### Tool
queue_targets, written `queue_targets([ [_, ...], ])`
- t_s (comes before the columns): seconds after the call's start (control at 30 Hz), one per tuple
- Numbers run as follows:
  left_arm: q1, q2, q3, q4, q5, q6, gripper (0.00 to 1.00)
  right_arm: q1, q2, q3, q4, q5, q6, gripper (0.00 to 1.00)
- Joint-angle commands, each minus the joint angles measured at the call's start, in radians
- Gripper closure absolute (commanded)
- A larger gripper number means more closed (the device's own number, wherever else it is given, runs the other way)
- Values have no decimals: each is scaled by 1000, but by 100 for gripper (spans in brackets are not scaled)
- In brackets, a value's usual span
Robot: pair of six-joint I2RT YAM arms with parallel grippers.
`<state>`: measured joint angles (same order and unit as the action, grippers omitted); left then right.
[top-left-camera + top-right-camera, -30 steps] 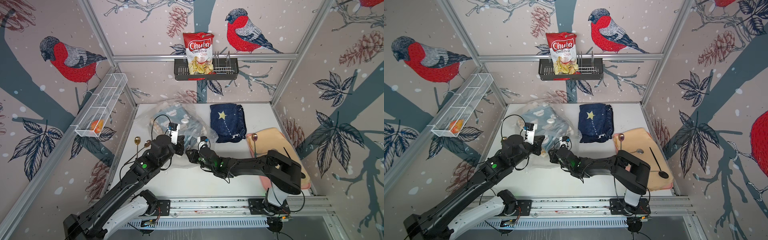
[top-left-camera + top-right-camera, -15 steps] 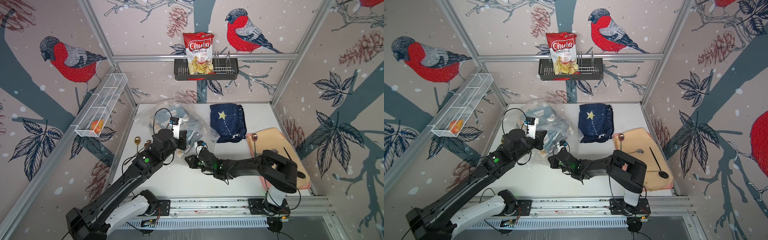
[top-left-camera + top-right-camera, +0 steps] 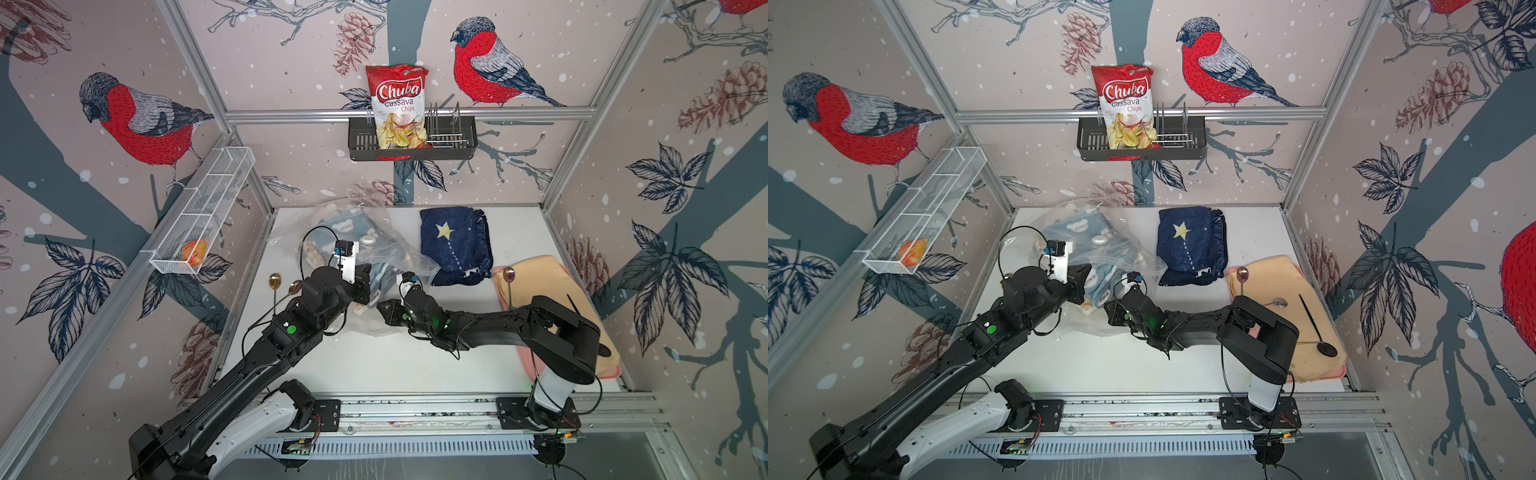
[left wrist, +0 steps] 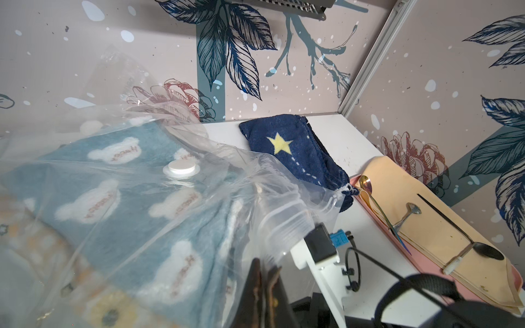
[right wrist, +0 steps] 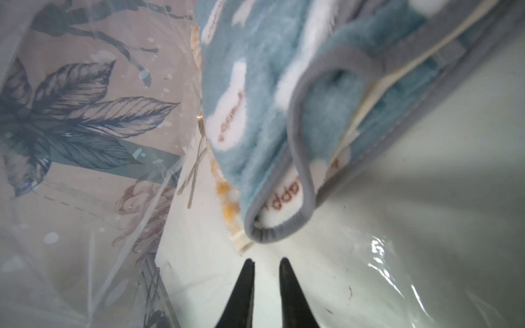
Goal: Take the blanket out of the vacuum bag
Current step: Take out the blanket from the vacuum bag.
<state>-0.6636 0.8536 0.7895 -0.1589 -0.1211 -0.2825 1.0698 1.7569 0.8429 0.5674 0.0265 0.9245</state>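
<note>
The vacuum bag (image 3: pixel 409 259) lies crinkled at the back left of the table, its white valve cap (image 3: pixel 367 240) facing up. Inside is the light blue blanket (image 3: pixel 345 226) with white bear shapes, plain in the left wrist view (image 4: pixel 113 198). My left gripper (image 3: pixel 363 286) is shut on the clear plastic of the bag's open edge (image 4: pixel 272 227) and holds it up. My right gripper (image 3: pixel 380 309) sits in the bag's mouth, its jaws a narrow gap apart with nothing between them (image 5: pixel 265 262). The blanket's grey-bound corner (image 5: pixel 272 233) is just ahead of its tips.
A folded navy cloth with a yellow star (image 3: pixel 455 245) lies right of the bag. A peach cloth on a pink tray (image 3: pixel 548 291) with spoons fills the right side. Two spoons (image 3: pixel 274 280) lie at the left edge. A black wall basket (image 3: pixel 453 143) holds a chips bag.
The left gripper keeps its hold on the bag's edge and has raised it slightly. The right gripper has shifted a little at the bag's mouth.
</note>
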Motion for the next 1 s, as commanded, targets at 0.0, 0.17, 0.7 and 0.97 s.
queue_targets([
  [0.0, 0, 12, 4, 35, 29, -4, 99, -35, 1, 28, 24, -38, -21, 82],
  [0.17, -12, 27, 12, 21, 50, -30, 99, -79, -10, 31, 32, 43, 78, 64],
  [0.7, -44, 43, 18, -4, 51, -1, 94, -113, 153, 71, 193, 38, 341, 46],
  [0.97, -44, 40, 20, -8, 46, 0, 93, -116, 185, 100, 259, -21, 336, 65],
])
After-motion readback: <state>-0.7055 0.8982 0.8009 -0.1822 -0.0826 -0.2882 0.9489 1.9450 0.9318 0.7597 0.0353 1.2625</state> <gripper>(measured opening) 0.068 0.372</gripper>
